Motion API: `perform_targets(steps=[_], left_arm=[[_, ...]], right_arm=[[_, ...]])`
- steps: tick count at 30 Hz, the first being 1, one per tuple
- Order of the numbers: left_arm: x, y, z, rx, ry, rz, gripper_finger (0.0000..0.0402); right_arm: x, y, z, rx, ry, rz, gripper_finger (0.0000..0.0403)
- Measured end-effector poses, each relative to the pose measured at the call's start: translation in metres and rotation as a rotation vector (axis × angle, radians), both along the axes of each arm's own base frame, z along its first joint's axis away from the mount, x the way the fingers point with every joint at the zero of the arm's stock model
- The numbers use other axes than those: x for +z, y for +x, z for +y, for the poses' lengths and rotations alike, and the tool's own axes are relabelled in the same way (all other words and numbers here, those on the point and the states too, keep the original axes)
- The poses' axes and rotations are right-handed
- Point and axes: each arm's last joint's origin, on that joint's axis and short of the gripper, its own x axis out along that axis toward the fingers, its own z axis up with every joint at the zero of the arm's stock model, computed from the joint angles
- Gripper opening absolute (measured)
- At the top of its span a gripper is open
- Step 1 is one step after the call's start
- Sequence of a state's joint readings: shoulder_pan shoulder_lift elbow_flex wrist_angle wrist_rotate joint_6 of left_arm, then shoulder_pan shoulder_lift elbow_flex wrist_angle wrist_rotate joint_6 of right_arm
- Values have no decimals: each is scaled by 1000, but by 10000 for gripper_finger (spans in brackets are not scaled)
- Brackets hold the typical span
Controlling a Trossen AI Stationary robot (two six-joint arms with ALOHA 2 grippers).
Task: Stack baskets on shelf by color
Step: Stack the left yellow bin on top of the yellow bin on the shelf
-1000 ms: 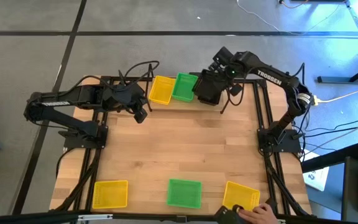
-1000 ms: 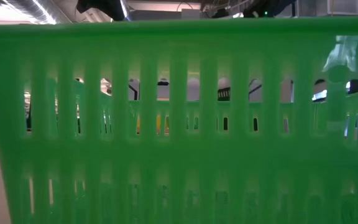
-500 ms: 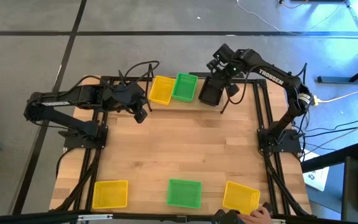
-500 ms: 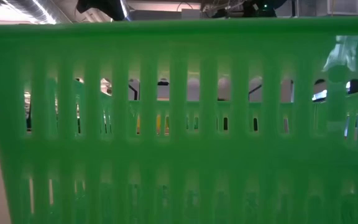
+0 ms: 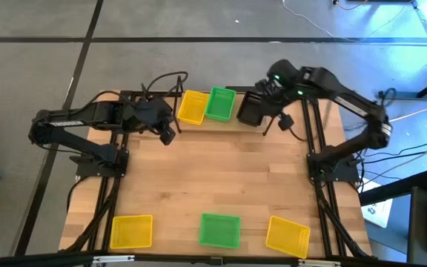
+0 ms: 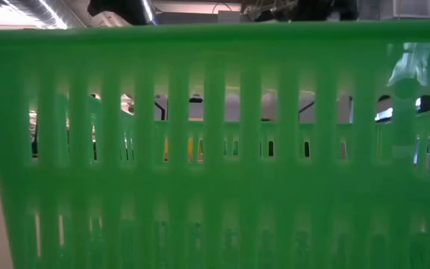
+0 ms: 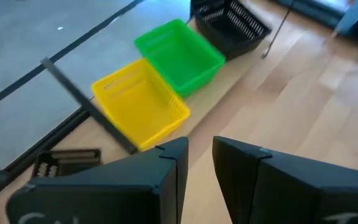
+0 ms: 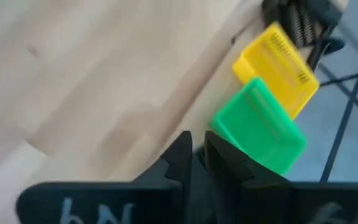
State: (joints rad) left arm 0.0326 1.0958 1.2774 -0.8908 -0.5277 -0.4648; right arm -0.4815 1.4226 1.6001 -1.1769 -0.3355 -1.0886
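Low view is being almost wholly blocked by the slotted wall of a green basket (image 6: 215, 149) standing right against the lens, so only slivers of the room are showing through its slits, and neither the arms nor the shelf can be made out there. From above, three baskets are sitting along the near edge of the wooden table (image 5: 213, 178): a yellow basket (image 5: 131, 231) at the left, the green one (image 5: 220, 230) in the middle, and a second yellow basket (image 5: 288, 236) at the right, lying slightly askew. All are shallow rectangular mesh trays. Farther back, the left gripper (image 5: 167, 136) is hovering over the table near the far left, its fingers (image 7: 166, 174) standing a small gap apart and holding nothing. Along the far edge, a yellow basket (image 5: 192, 107) and a green basket (image 5: 220, 104) are resting side by side, touching, with a black basket (image 5: 251, 110) just beside the green one. The shelf's thin black bars are hard to tell from the table frame. The right gripper (image 5: 267, 89) is hanging near the black basket; its fingers (image 8: 185, 155) are nearly together and gripping nothing visible.
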Motion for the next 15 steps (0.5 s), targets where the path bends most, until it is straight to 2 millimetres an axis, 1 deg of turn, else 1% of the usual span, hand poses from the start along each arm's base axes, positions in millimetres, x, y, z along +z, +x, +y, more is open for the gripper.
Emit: perform_targets(steps=[3,7,11,15], left_arm=[[-5,-5,0,19,-26,54,66],[-13,-12,-2,77,-150,96,66],[-18,-26,-5,185,-275,128,66],[-21,-27,-6,209,-286,163,66]], right_arm=[[17,-12,27,3,29,-59,36],[35,-29,59,9,93,-123,23],[44,-41,82,-18,163,-148,5],[48,-49,96,-81,158,-154,5]])
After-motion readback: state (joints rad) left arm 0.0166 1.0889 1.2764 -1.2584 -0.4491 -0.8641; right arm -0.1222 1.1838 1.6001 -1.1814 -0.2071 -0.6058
